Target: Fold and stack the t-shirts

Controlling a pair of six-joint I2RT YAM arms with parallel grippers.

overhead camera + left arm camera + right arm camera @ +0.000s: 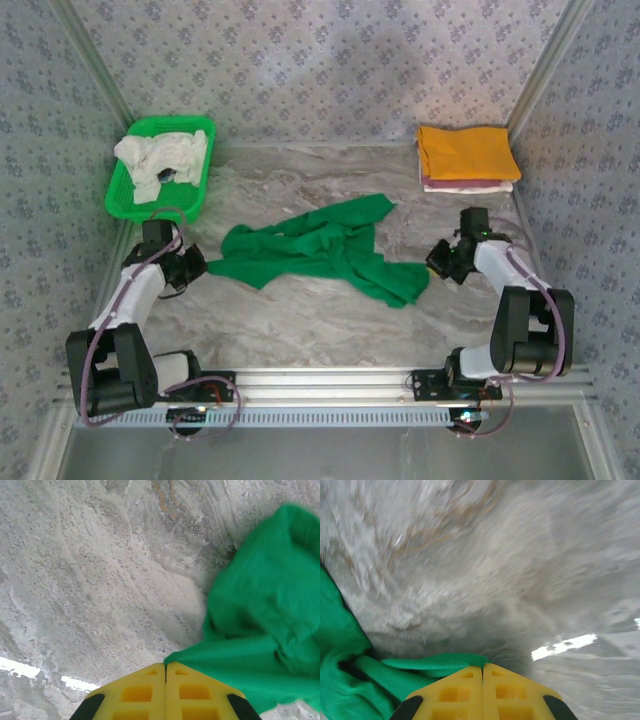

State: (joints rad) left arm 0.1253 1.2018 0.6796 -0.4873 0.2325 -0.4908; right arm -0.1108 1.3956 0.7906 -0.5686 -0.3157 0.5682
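Note:
A bright green t-shirt (325,250) lies crumpled across the middle of the marble table (300,320). My left gripper (196,263) is shut on its left edge; in the left wrist view the green cloth (260,630) comes out from between the closed yellow fingertips (166,667). My right gripper (436,260) is shut on the shirt's right end, with a green hem (435,661) pinched at the closed tips (482,668). An orange-yellow t-shirt (465,151) lies folded on a pale pink and white stack (470,185) at the back right. Whitish shirts (160,158) fill the basket.
A green plastic mesh basket (122,196) stands at the back left corner. Patterned walls close in the table on three sides. A metal rail (320,385) runs along the near edge between the arm bases.

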